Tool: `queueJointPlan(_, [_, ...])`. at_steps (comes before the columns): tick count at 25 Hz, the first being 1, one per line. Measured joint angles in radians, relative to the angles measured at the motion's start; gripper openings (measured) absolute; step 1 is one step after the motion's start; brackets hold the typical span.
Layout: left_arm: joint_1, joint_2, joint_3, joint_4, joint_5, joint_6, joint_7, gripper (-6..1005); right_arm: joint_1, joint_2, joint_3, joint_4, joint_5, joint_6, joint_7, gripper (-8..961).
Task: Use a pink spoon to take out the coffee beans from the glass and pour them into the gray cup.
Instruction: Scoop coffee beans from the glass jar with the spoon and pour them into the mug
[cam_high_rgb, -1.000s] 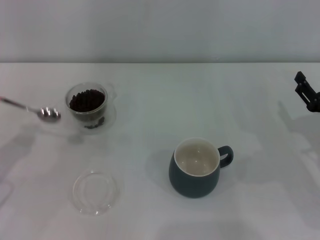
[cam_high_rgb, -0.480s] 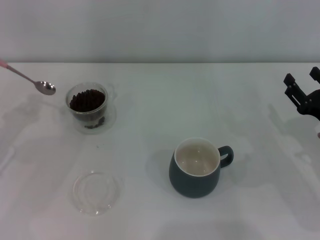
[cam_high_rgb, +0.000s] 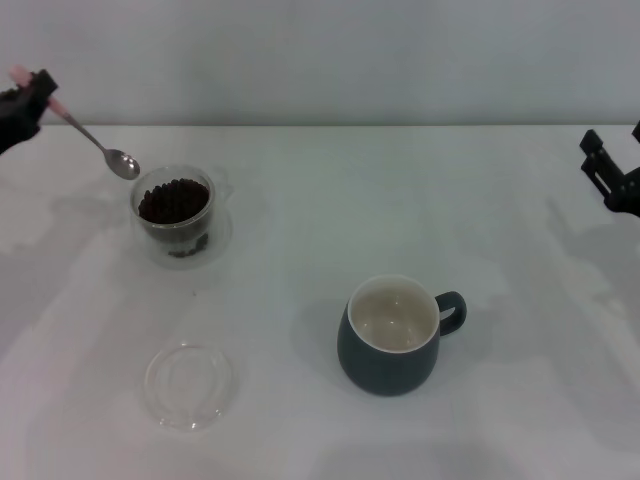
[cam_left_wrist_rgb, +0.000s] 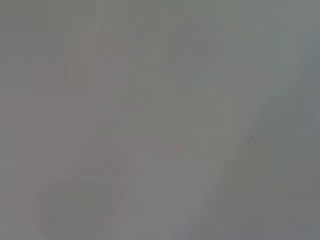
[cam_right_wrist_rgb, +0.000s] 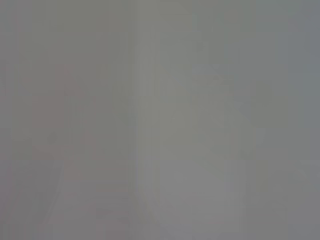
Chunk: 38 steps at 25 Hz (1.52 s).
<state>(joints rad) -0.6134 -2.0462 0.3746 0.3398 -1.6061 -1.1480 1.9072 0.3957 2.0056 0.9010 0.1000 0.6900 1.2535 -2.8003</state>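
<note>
My left gripper (cam_high_rgb: 25, 100) sits at the far left edge of the head view, raised above the white table (cam_high_rgb: 320, 220), pinching the pale pink handle of the small pink spoon with shiny metal bowl (cam_high_rgb: 95, 140); the spoon slants down from the gripper toward the small clear glass cup (cam_high_rgb: 174, 213), its metal bowl just above and beside the cup's far-left rim, not inside it; I can't tell if it touches the rim; the spoon bowl looks bare; the glass cup stands upright on the table's left part, filled near the top with small dark brown coffee beans (cam_high_rgb: 172, 201); the rounded dark slate-gray mug with cream-white inside (cam_high_rgb: 392, 336) stands upright nearer to me and right of centre, well apart from the glass, loop handle pointing right, no beans visible inside; a shallow flat clear glass dish (cam_high_rgb: 190, 384) lies on the table nearer to me than the glass cup, apart from it; my right gripper (cam_high_rgb: 612, 170) hangs at the far right edge above the table, fingers spread, holding nothing, well apart from the mug; both wrist views show only plain blur
</note>
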Motion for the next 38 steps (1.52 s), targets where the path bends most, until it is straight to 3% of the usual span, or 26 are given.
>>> queueJointPlan(13, [-0.006, -0.024, 0.01, -0.03, -0.002, 0.007, 0.1, 131, 0.063, -0.002, 0.071, -0.009, 0.0, -0.083, -0.015, 718])
queueJointPlan(25, [-0.016, -0.026, 0.041, -0.066, 0.0, 0.061, 0.145, 130, 0.076, -0.006, 0.106, -0.011, 0.0, -0.134, -0.047, 719])
queueJointPlan(38, [-0.04, -0.03, 0.039, -0.178, -0.032, 0.111, 0.163, 130, 0.073, -0.005, 0.128, -0.011, 0.0, -0.148, -0.073, 719])
